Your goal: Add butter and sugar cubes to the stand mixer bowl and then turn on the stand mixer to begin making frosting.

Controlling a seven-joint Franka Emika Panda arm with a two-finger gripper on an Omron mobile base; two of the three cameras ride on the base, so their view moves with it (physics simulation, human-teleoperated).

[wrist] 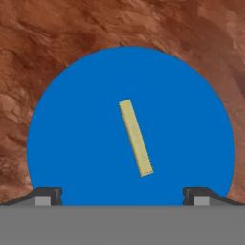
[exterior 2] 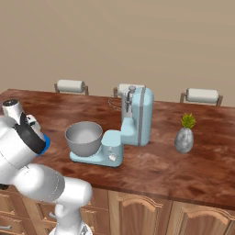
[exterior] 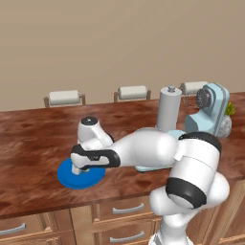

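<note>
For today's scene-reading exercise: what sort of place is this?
Probably a home kitchen: a light-blue stand mixer with a round grey metal bowl stands on a reddish-brown wooden counter above wooden cabinet drawers.

Below the fingertips [wrist: 48, 195], the blue plate's [wrist: 72, 119] near rim is cut off at the hand view's bottom. In the left base view the arm covers the stand mixer's [exterior: 210, 112] base and the stand mixer bowl. The gripper [exterior: 76, 168] itself shows below the wrist there, its finger spacing unreadable.
</note>
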